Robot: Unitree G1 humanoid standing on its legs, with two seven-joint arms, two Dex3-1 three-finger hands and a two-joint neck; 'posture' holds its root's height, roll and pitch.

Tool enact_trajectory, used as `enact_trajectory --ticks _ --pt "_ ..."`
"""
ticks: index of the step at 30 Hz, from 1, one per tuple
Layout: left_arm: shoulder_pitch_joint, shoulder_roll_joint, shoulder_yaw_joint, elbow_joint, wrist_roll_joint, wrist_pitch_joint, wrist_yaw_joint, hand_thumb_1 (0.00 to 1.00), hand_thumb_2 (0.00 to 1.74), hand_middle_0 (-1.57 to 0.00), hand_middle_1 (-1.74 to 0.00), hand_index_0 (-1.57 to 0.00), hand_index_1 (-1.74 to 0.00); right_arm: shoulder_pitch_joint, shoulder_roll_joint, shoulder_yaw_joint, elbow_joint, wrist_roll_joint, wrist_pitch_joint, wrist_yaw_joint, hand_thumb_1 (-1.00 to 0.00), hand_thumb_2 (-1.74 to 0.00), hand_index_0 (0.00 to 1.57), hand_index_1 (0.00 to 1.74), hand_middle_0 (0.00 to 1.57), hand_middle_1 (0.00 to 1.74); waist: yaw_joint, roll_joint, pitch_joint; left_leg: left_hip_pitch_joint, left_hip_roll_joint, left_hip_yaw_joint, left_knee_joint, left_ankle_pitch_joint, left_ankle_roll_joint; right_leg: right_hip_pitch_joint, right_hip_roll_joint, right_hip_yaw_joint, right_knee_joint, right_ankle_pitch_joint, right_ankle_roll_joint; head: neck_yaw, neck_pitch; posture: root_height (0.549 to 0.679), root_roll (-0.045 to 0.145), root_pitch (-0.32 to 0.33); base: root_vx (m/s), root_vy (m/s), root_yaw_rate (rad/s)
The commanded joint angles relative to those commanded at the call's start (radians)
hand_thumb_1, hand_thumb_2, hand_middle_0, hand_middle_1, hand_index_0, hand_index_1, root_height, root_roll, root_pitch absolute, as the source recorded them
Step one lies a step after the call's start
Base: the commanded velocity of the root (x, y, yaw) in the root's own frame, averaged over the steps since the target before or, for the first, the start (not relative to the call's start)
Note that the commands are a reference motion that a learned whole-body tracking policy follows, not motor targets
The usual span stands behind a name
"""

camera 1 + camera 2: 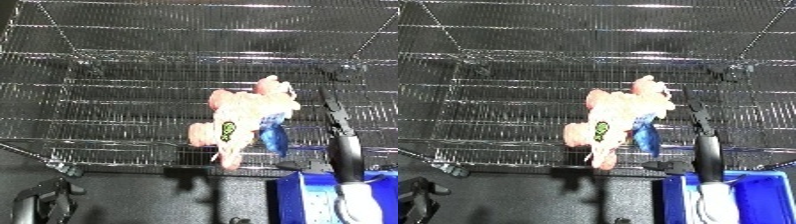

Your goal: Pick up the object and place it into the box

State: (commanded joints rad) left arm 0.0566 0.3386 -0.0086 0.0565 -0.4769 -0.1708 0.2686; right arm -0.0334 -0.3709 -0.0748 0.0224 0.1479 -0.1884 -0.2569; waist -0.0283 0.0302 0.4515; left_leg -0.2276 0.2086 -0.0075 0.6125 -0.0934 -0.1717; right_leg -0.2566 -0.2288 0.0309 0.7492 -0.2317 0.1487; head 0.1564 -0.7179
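Note:
A pink plush toy with a green patch and a blue part lies on the wire shelf, near its front edge. My right hand reaches up from the lower right with its fingers straight. It is open, just to the right of the toy and apart from it. My left hand shows dark at the lower left, below the shelf's front edge and far from the toy. The blue bin sits at the lower right, under my right forearm.
The shelf's wire back and side walls rise at the far edge and at the corners. A dark floor or surface lies below the shelf's front rail.

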Motion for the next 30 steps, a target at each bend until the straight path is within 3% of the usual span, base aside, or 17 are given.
enact_trajectory --ticks 8,17,22,30 --pt "0.039 0.009 0.012 -0.013 -0.010 0.014 -0.024 1.00 1.74 -1.57 -1.74 -1.57 -1.74 -0.020 -0.065 0.007 -0.023 -0.060 0.024 0.023 0.00 0.00 0.00 0.00 0.00 0.00 0.014 -0.005 0.002 -0.006 -0.001 -0.001 0.001 -0.007 0.0027 -0.010 0.0031 0.001 -0.008 0.002 0.0015 0.032 0.021 0.625 0.051 -0.230 0.012 0.005 -0.009" --pt "0.072 0.035 -0.005 -0.002 -0.016 0.027 -0.047 1.00 1.74 -1.57 -1.74 -1.57 -1.74 -0.121 -0.240 0.062 -0.028 -0.169 0.070 0.069 0.00 0.00 0.00 0.00 0.00 0.00 0.040 -0.016 0.005 -0.008 -0.004 -0.001 -0.016 -0.011 0.0036 -0.015 0.0052 -0.003 -0.024 0.005 0.0045 0.092 0.054 0.629 0.047 -0.200 0.040 0.008 0.023" --pt "0.089 0.043 -0.019 -0.008 -0.025 0.026 -0.057 1.00 1.74 -1.57 -1.74 -1.57 -1.74 -0.211 -0.356 0.123 -0.024 -0.227 0.084 0.100 0.00 0.00 0.00 0.00 0.00 0.00 0.058 -0.014 0.017 -0.029 -0.008 -0.007 -0.012 -0.014 0.0044 -0.034 0.0038 -0.004 -0.026 0.011 0.0071 0.129 0.078 0.631 0.044 -0.176 0.022 0.016 0.045" --pt "0.084 0.062 -0.052 -0.007 -0.040 0.014 -0.059 1.00 1.74 -1.57 -1.74 -1.57 -1.74 -0.347 -0.429 0.253 0.043 -0.269 0.096 0.133 0.00 0.00 0.00 0.00 0.00 0.00 0.084 -0.005 0.030 -0.065 -0.014 -0.016 -0.003 -0.017 0.0056 -0.067 -0.0013 -0.005 -0.025 0.017 0.0111 0.167 0.115 0.630 0.039 -0.143 0.013 0.022 0.044"
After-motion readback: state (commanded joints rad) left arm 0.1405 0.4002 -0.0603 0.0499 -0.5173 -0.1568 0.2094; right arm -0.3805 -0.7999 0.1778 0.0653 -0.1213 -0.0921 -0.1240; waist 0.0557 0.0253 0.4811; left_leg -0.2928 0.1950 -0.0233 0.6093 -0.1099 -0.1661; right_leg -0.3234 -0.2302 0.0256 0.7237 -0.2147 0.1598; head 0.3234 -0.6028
